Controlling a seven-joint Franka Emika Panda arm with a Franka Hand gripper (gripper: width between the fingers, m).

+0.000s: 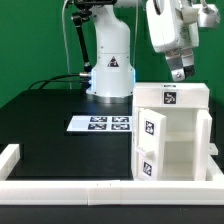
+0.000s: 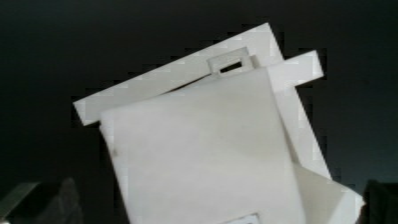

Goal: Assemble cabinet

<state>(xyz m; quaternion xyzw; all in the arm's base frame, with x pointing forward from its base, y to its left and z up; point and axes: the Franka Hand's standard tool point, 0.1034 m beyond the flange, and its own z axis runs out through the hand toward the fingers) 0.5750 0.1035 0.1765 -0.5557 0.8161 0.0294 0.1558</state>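
The white cabinet (image 1: 172,135) stands upright at the exterior view's right. It has a tag on its top panel (image 1: 170,97) and two tags on the side facing the camera. My gripper (image 1: 180,72) hangs just above the cabinet's top, apart from it. In the wrist view the cabinet's white top (image 2: 205,130) fills about a third of the picture, tilted, with a tag near one edge. My gripper (image 2: 205,212) is open and empty. Its dark fingertips (image 2: 45,203) show dimly, set wide apart on either side of the panel.
The marker board (image 1: 102,124) lies flat on the black table at mid-picture. The arm's white base (image 1: 110,70) stands behind it. Long white border rails run along the front (image 1: 90,190) and the left edge (image 1: 10,157).
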